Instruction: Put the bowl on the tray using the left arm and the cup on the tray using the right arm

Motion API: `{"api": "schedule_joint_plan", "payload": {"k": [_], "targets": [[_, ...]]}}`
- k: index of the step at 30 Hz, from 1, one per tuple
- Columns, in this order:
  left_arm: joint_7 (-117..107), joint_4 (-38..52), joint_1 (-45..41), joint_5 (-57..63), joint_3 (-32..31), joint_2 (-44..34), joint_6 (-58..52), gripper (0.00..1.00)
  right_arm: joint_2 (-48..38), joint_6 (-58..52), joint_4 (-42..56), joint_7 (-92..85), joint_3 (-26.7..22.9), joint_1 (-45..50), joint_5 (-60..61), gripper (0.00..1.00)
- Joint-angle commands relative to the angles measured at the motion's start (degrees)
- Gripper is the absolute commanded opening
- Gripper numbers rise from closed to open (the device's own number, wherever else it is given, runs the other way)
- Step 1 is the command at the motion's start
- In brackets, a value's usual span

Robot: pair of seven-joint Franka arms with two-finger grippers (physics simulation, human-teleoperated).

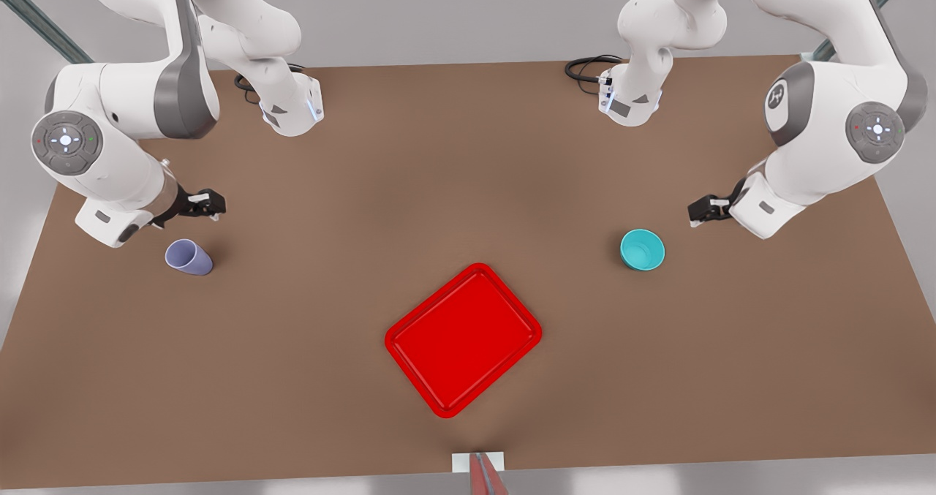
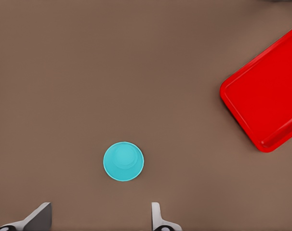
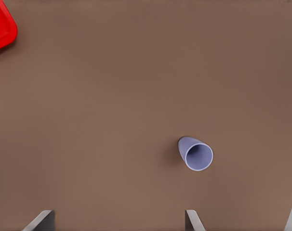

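Observation:
The teal bowl (image 1: 643,250) (image 2: 123,161) stands upright on the brown table at the front view's right. My left gripper (image 1: 703,210) (image 2: 98,217) hovers above the table just beside it, open, with nothing between its fingers. The lavender cup (image 1: 189,257) (image 3: 196,154) stands at the front view's left. My right gripper (image 1: 208,204) (image 3: 117,220) hangs above and slightly behind it, also open and holding nothing. The red tray (image 1: 463,339) (image 2: 266,96) (image 3: 1,29) lies bare and turned at an angle near the table's front middle, between the two objects.
Both arm bases (image 1: 292,107) (image 1: 629,100) stand at the table's back, with black cables (image 1: 585,67) beside them. A small white bracket with a red piece (image 1: 479,467) sits at the front edge, just below the tray.

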Motion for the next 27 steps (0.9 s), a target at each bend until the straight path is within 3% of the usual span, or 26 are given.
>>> {"api": "schedule_joint_plan", "payload": {"k": [1,2,4,5,7,14,23,25,27], "targets": [[-1.4,0.01,0.05,0.02,0.04,-0.04,0.57,1.0,-0.06,0.49,0.02,-0.67,0.01,0.0,0.05,1.0],[-0.26,-0.69,0.32,-0.68,0.83,0.57,0.3,1.0,-0.06,0.58,0.02,-0.67,0.01,0.0,0.05,1.0],[9.74,-10.96,0.32,-8.58,3.9,3.64,6.6,1.0,-0.06,0.49,0.02,-0.76,0.01,0.0,0.05,1.0],[20.97,-21.06,0.4,-10.53,5.75,4.96,16.53,1.0,0.03,0.31,0.02,-0.94,0.01,-0.09,0.04,1.0],[29.97,-31.36,0.49,-15.09,7.33,7.95,30.17,1.0,0.03,-0.04,0.02,-1.02,0.01,0.0,0.13,1.0],[47.38,-40.07,3.66,-21.96,7.86,11.73,43.27,1.0,0.64,-0.04,-0.41,-0.76,-0.08,-0.09,-0.04,1.0],[50.45,-40.34,2.69,-25.3,7.77,15.25,46.09,0.98,0.82,-1.0,-0.33,-0.67,-0.08,-0.27,-0.04,1.0],[50.28,-40.34,2.78,-25.3,7.77,15.43,45.92,0.52,0.99,-1.0,-0.33,-0.85,-0.08,-0.88,-0.04,1.0],[49.23,-40.25,2.69,-25.38,7.77,15.43,45.65,0.3,1.0,-1.0,-0.33,-0.85,-0.08,-0.97,-0.04,1.0]]}}
